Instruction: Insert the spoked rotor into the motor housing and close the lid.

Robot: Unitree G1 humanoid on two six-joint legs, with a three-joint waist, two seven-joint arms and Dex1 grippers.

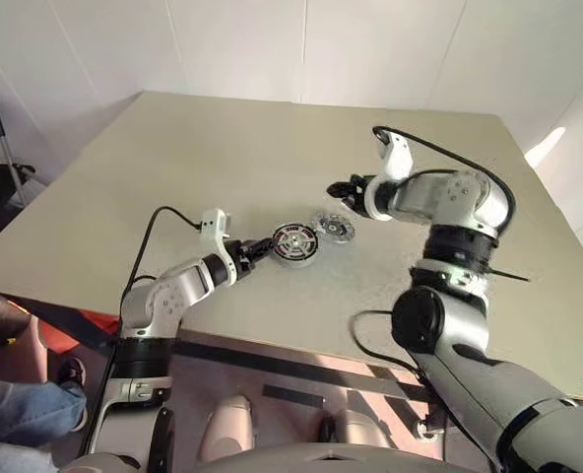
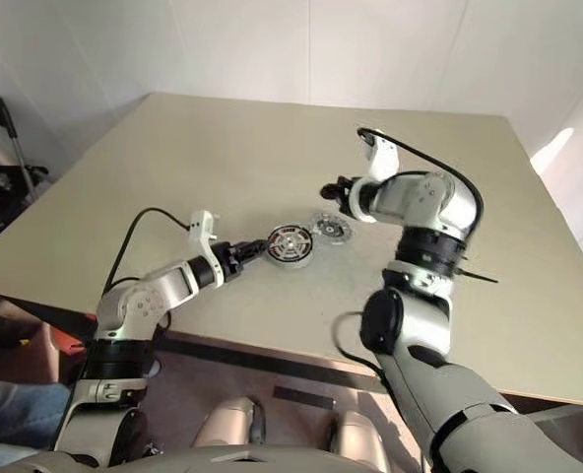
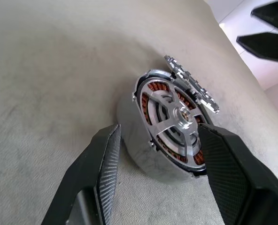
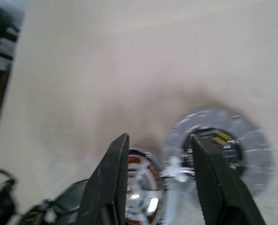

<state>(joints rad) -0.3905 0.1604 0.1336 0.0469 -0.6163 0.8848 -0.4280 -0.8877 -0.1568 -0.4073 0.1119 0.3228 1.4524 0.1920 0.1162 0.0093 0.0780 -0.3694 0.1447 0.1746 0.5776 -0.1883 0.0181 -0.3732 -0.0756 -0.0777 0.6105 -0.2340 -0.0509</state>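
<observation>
On the counter (image 1: pixel 223 158), pretty much dead centre, sits the motor housing (image 1: pixel 294 243), and from where I'm standing the spoked rotor (image 3: pixel 174 124) already looks dropped into it: silver spokes and hub sitting inside the ring of copper windings. So I'd call the first half of the job done, though I can't swear it's seated all the way down.

The left tool (image 1: pixel 263 247) is right up against the housing, its two black fingers (image 3: pixel 104 161) spread on either side of the rim. Open-ish straddle, and I can't tell if they're actually pinching it or just bracketing it to keep it steady.

The lid (image 1: pixel 332 227) is not on yet. It's lying just beside the housing, on the side away from the left tool, and it seems to lean on or touch the housing's rim rather than lying fully flat.

The right tool (image 1: pixel 337 189) hangs above and a bit beyond the lid, fingers apart, nothing in them.

What's left, as I read it: pick up that lid, centre it over the housing, press it closed. Lining up a thin disc looks like the fiddly bit.
</observation>
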